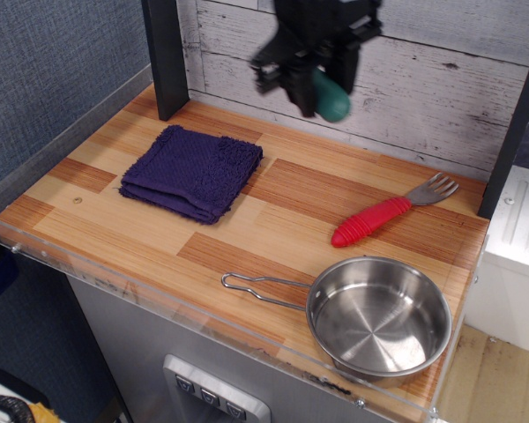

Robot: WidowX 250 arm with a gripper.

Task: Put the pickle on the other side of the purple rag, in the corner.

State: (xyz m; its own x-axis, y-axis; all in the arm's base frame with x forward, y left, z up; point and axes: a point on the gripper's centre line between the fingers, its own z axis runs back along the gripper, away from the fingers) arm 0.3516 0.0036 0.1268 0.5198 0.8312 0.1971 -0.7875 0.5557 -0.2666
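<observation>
My gripper (310, 95) is shut on the teal-green pickle (332, 100) and holds it high above the back of the table, to the right of and behind the purple rag (192, 171). The pickle's rounded end sticks out at the gripper's lower right. The rag lies folded on the left part of the striped wooden tabletop (247, 220). The table's left corners with the clear acrylic rim (44, 141) lie to the left of the rag. The gripper is blurred by motion.
A red-handled fork (390, 210) lies at the right. A steel pan (375, 315) with a wire handle sits at the front right. A dark post (165, 53) stands at the back left. A white plank wall runs behind the table.
</observation>
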